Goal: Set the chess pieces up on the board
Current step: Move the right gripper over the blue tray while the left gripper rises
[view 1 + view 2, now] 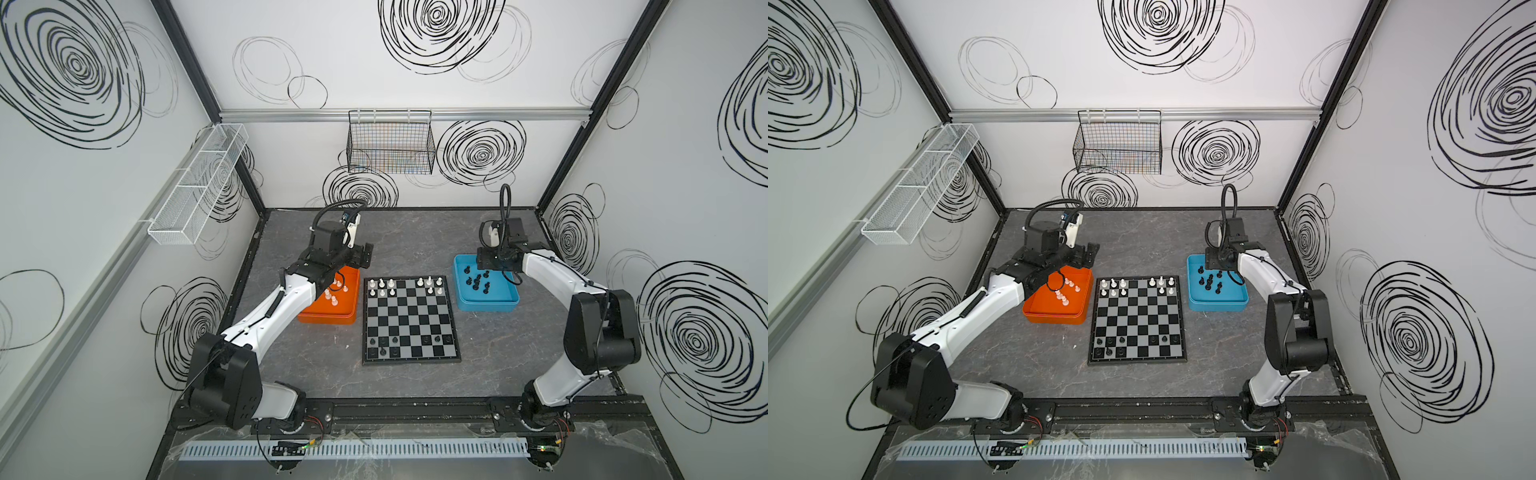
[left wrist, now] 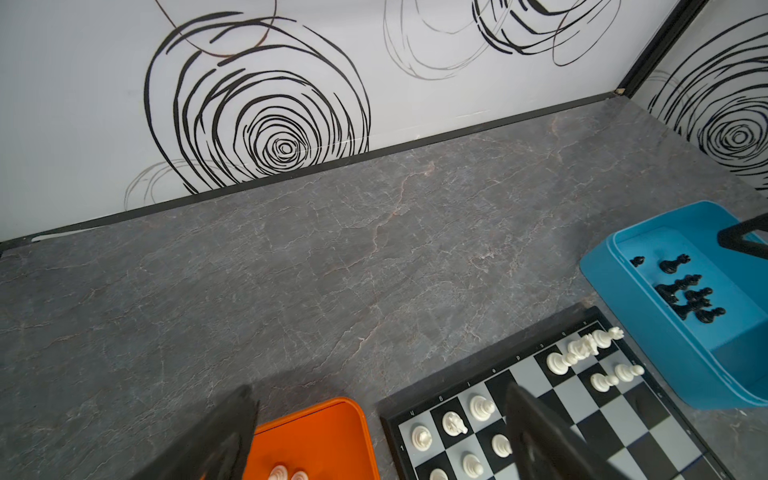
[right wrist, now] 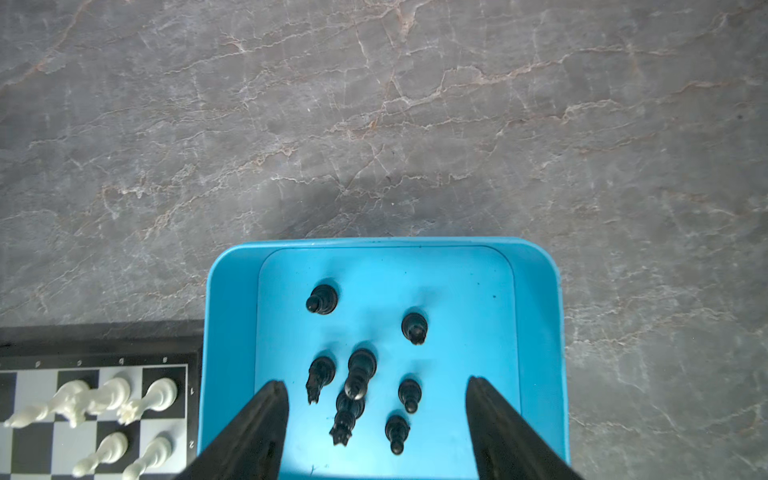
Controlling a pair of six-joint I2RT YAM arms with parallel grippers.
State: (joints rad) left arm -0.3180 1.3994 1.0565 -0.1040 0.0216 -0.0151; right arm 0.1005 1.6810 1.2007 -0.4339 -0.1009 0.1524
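The right gripper (image 3: 376, 384), part-open and empty, is poised over crowded small black plastic chessmen (image 3: 360, 372) in the blue plastic tray (image 3: 216, 332); the left gripper (image 2: 379, 392) is spread wide, empty, by the orange plastic tray (image 2: 332, 419). The flat black-and-silver chequered board (image 1: 409, 316) is laid between the trays, partly set. Two neighbouring pieces could be pinched together, or one toppled, because they are packed so closely.

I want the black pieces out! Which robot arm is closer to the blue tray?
Right. The right gripper hangs over the blue tray; the left gripper is across the board, by the orange tray.
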